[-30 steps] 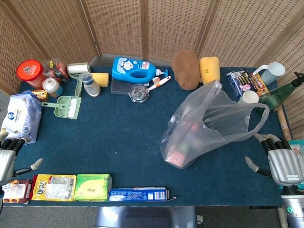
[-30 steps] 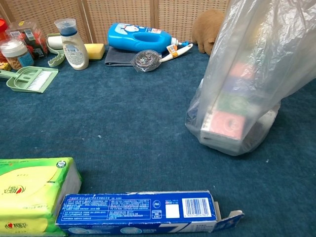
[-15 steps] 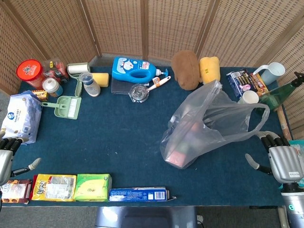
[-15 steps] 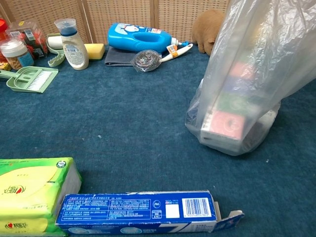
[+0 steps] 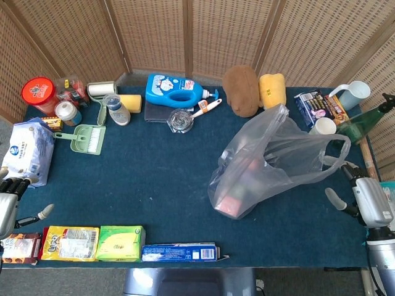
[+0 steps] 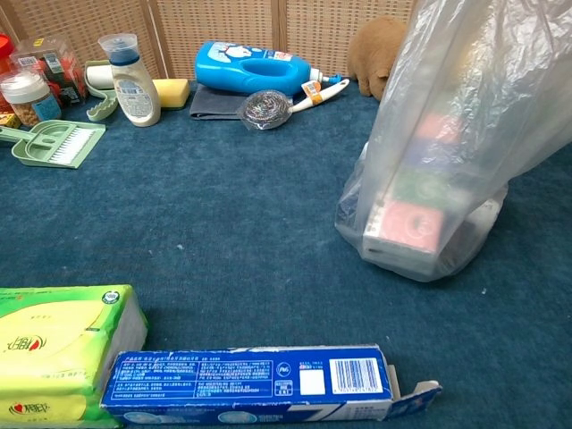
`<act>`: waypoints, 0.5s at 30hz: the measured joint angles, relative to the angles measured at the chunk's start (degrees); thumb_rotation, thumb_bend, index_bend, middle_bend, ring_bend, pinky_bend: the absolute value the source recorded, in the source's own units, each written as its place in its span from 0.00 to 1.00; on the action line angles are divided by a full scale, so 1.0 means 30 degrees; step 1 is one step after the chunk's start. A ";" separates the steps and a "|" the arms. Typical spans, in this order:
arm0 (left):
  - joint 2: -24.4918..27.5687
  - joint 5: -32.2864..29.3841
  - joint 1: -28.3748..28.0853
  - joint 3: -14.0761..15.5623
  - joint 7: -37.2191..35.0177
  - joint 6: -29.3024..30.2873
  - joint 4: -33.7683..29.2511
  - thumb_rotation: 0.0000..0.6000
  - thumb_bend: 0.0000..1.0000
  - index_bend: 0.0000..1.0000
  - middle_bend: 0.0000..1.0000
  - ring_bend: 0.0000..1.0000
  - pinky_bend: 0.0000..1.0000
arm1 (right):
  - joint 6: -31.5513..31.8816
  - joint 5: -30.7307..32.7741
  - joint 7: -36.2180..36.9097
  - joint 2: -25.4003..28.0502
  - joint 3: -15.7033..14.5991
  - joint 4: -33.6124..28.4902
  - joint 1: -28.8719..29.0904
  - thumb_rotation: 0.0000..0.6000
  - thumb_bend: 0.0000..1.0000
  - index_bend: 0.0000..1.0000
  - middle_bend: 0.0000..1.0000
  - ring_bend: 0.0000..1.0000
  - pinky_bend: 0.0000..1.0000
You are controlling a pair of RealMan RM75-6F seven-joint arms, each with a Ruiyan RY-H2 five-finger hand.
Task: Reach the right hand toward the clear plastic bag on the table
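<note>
The clear plastic bag (image 5: 271,163) stands right of the table's middle, crumpled, with coloured boxes inside; it also fills the right of the chest view (image 6: 447,143). One handle loop (image 5: 336,151) reaches out to the right. My right hand (image 5: 369,200) sits at the table's right edge, just right of and below that loop, turned more on edge, fingers apart and holding nothing. My left hand (image 5: 7,206) hovers at the left edge, fingers apart and empty. Neither hand shows in the chest view.
A blue toothpaste box (image 5: 180,252), green tissue pack (image 5: 120,243) and yellow pack (image 5: 70,243) line the front edge. White cup (image 5: 322,126), jug (image 5: 353,94) and green bottle (image 5: 364,122) stand behind the right hand. Blue detergent bottle (image 5: 176,90), brown plush (image 5: 241,89) and dustpan (image 5: 86,137) lie further back.
My right hand has lifted slightly toward the bag's handle loop and rolled, so its back shows narrower. The left hand and the bag have hardly moved.
</note>
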 measured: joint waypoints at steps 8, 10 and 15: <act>-0.0140 -0.0179 -0.0120 -0.0061 -0.0141 -0.0207 0.0251 0.00 0.16 0.29 0.36 0.31 0.13 | -0.2171 0.0208 0.6057 0.1478 0.0719 -0.1487 0.1378 0.00 0.30 0.18 0.27 0.25 0.21; -0.0151 -0.0236 -0.0110 -0.0066 -0.0216 -0.0218 0.0328 0.00 0.16 0.29 0.36 0.31 0.13 | -0.2984 0.0334 0.7093 0.1809 0.0958 -0.1844 0.1952 0.00 0.30 0.18 0.27 0.25 0.21; -0.0163 -0.0280 -0.0073 -0.0046 -0.0450 -0.0202 0.0518 0.00 0.16 0.29 0.36 0.31 0.13 | -0.4143 0.0953 0.8101 0.2027 0.1366 -0.2391 0.2868 0.00 0.29 0.18 0.27 0.25 0.22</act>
